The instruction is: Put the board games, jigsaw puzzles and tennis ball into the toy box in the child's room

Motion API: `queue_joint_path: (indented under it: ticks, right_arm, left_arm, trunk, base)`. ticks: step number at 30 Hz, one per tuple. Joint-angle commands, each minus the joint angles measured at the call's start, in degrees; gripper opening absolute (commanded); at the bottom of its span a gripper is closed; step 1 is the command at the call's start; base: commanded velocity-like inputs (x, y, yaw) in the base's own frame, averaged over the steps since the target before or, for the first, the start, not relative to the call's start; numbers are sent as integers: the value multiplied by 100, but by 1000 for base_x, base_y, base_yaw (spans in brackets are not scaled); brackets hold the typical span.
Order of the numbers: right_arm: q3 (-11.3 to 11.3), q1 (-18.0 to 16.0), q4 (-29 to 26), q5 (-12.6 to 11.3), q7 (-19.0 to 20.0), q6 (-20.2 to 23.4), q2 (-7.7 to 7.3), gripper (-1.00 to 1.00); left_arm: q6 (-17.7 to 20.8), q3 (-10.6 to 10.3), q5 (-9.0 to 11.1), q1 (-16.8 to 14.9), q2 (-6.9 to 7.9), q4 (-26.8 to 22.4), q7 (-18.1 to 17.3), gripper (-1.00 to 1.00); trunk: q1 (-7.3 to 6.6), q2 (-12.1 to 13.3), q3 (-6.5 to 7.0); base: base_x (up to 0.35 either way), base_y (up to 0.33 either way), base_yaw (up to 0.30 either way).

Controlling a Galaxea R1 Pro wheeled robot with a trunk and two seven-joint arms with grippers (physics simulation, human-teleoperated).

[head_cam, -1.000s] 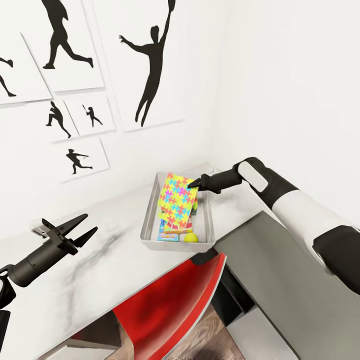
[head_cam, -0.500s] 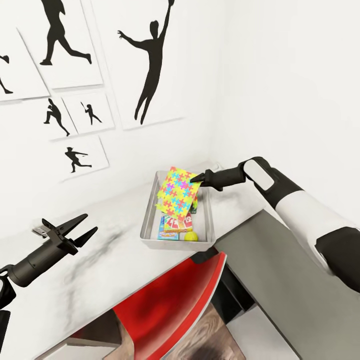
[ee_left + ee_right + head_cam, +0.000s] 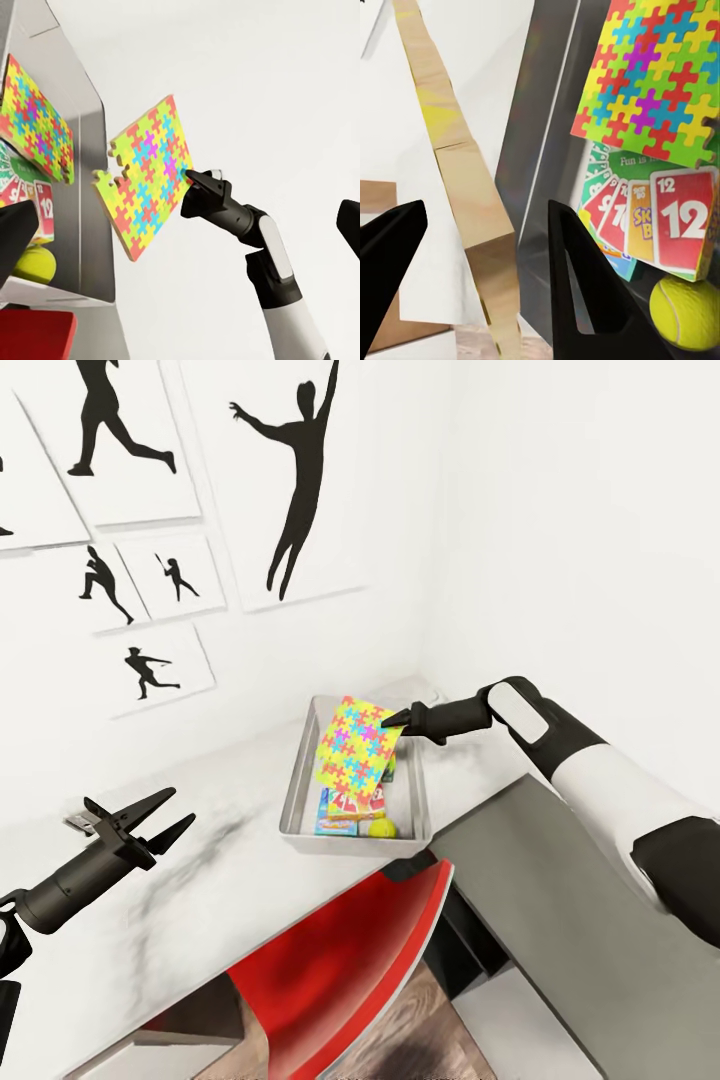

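My right gripper [image 3: 393, 720] is shut on one jigsaw puzzle [image 3: 355, 750], holding it tilted over the toy box [image 3: 292, 800] on the table [image 3: 200, 880]. In the right wrist view the held sheet's tan back [image 3: 472, 195] runs between the fingers. A second jigsaw puzzle [image 3: 34, 120] lies inside the box, on top of a board game [image 3: 660, 217] with red number cards. The tennis ball [image 3: 378, 827] rests in the box's near end. My left gripper [image 3: 180, 807] hovers open over the table's left part, away from the box, holding nothing.
A red chair [image 3: 340, 950] is tucked under the table just in front of the box. The dark grey desk section [image 3: 560, 920] lies under my right arm. White walls with black sports silhouettes [image 3: 300, 480] close the corner behind the box.
The head view has shifted slightly. My right gripper edged a little to the right with the puzzle, and the sheet has swung to face the camera more. The left arm has not moved.
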Motion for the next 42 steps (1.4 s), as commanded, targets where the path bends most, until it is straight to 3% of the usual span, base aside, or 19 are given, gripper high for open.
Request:
queue_joint_path:
  ticks: [1,29,42]
  right_arm:
    - [27,-8,0,35,55,0,-5,-100]
    - [29,-25,261,20,55,0,60,-100]
    - [44,-89,709,8,47,0,98,-100]
  left_arm:
    - [24,7,-34,-5,-1,0,-37,100]
    - [24,7,-28,-5,-4,0,-48,100]
    - [24,7,-29,-5,-4,-3,-49,100]
  trunk:
    - [3,-11,-19]
    - [3,-11,-279]
    - [3,-11,-400]
  base:
    - [0,0,0]
    - [0,0,0]
    - [0,0,0]
